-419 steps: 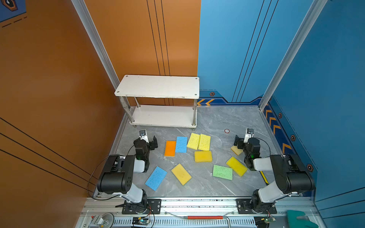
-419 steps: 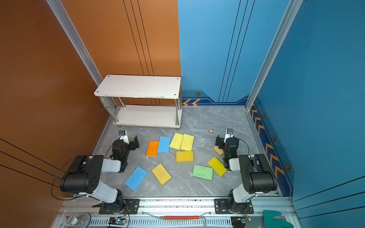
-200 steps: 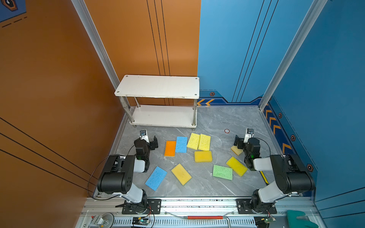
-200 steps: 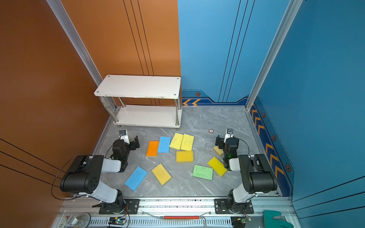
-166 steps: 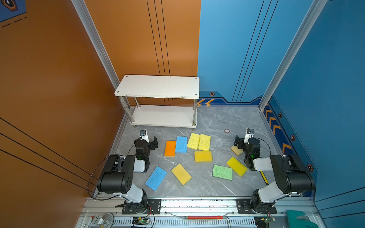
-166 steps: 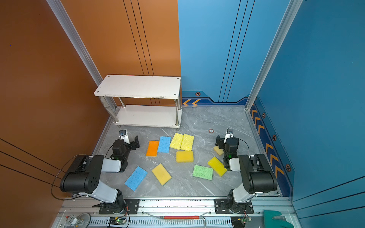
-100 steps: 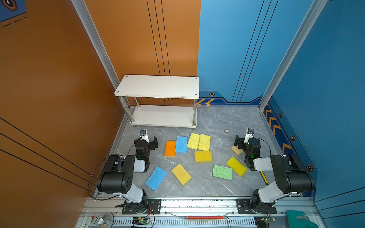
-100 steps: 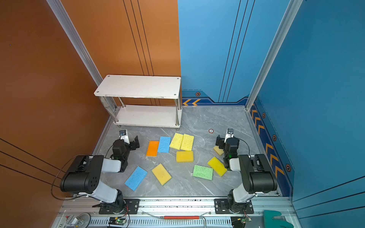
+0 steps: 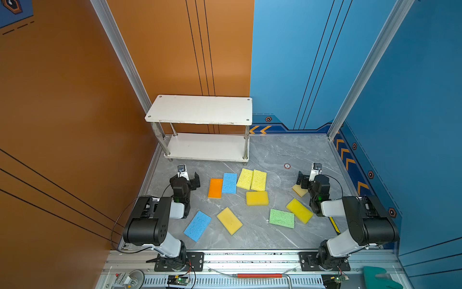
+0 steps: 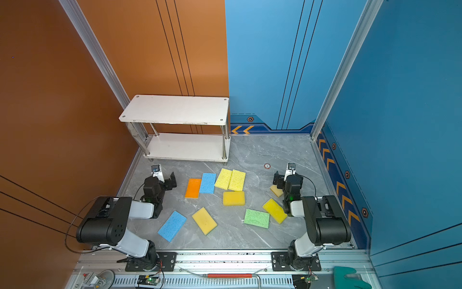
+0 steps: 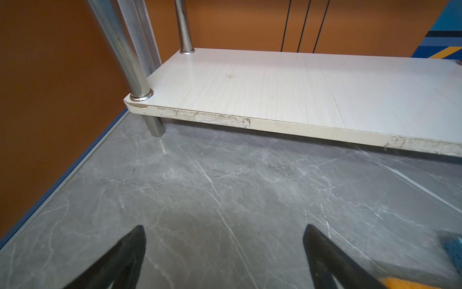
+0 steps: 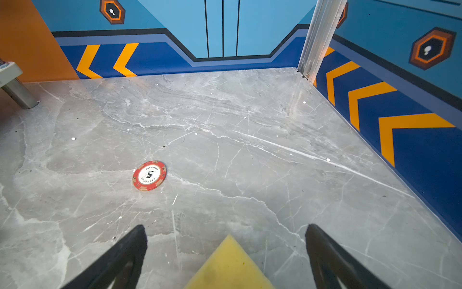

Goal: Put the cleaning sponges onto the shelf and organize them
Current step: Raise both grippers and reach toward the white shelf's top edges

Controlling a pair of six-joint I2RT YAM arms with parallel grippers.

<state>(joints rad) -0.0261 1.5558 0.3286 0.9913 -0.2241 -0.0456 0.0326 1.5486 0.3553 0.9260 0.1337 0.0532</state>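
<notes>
Only my right wrist view renders the poker chip legible, while my left gripper and right gripper both stand spread.

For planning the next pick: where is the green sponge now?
In both top views the green sponge lies flat on the grey surface, right of centre, beside a yellow sponge.
</notes>
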